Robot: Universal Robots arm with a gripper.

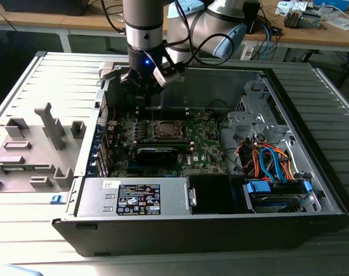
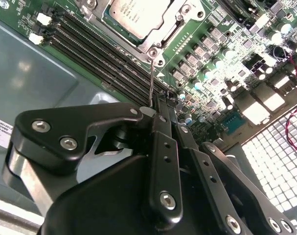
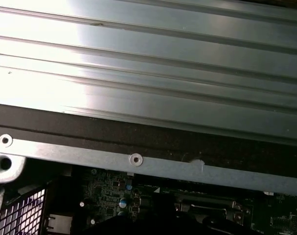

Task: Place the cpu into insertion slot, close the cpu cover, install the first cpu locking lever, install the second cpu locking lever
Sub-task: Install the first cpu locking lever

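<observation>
Green board and memory slots around the seated cpu.

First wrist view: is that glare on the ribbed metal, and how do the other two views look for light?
First wrist view: strong glare washes out the ribbed metal panel, and the board below is dark. Second wrist view: the cpu is evenly lit, the tool dark and close. Exterior view: the case interior is dim, with the blue light on the arm glowing.
</observation>
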